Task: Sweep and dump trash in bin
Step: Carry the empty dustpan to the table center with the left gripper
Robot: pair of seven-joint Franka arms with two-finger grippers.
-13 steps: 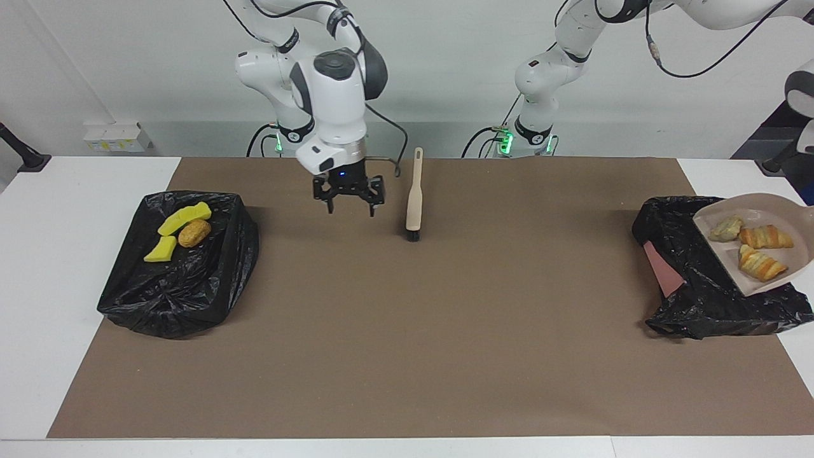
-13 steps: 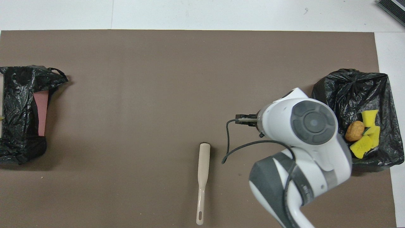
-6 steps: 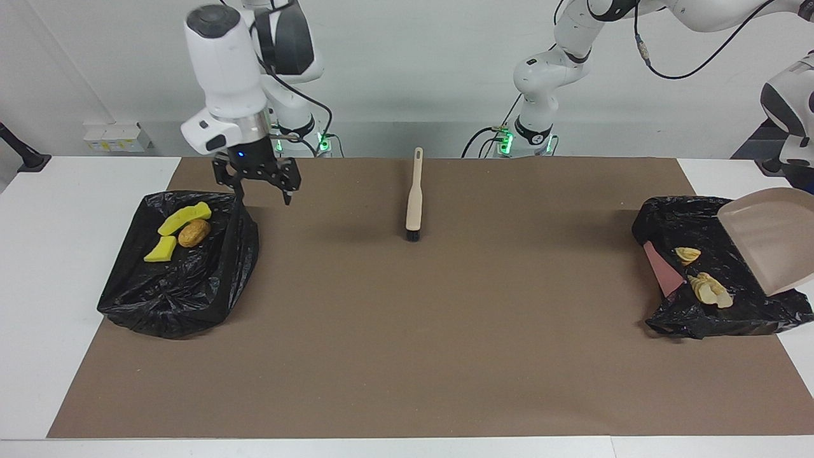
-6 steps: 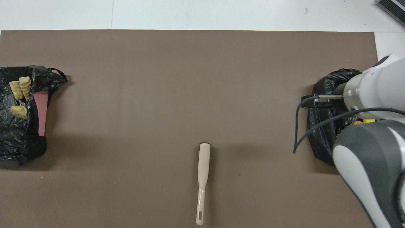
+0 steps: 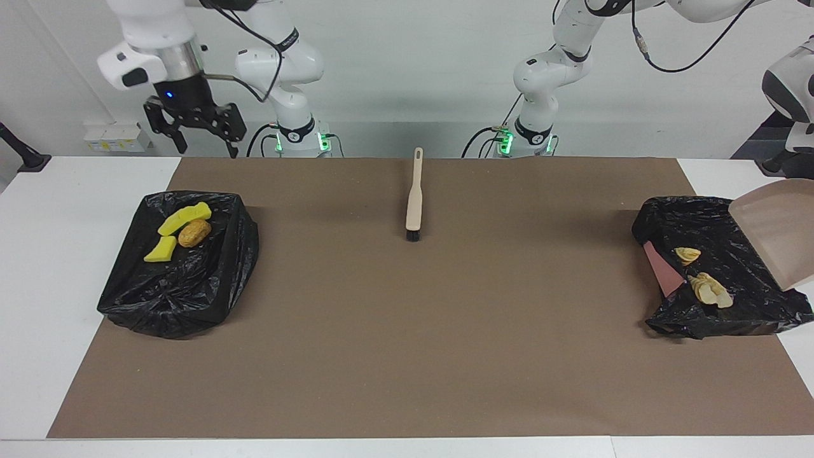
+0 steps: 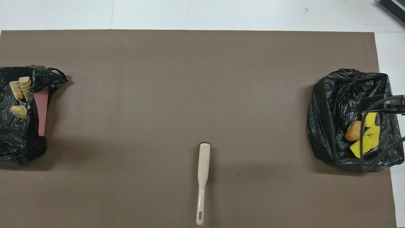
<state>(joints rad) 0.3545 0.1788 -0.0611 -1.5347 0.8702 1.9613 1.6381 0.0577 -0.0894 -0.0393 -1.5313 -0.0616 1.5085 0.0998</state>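
Observation:
Yellow sponge chunks (image 5: 184, 218) (image 6: 368, 133) and a brown lump (image 5: 194, 233) (image 6: 353, 130) lie in the black-bagged bin (image 5: 178, 299) (image 6: 332, 104) at the right arm's end. Pale pastry pieces (image 5: 711, 289) (image 6: 20, 88) lie in the other bagged bin (image 5: 712, 318) (image 6: 19, 145). A beige dustpan (image 5: 776, 235) hangs tipped up and empty over that bin, its handle running out of view along with my left gripper. My right gripper (image 5: 208, 147) hangs open and empty, high over the table near its bin. The beige brush (image 5: 414, 197) (image 6: 202, 167) lies mid-mat.
A brown mat (image 5: 407, 331) covers most of the white table (image 5: 63, 210). A pink wall of the bin (image 5: 661, 273) shows through the bag at the left arm's end. A white box (image 5: 117, 137) sits at the table's edge by the right arm.
The dustpan tipped up and the pastry pieces slid off it into the bin. My right gripper rose from beside the brush and swung toward the right arm's end.

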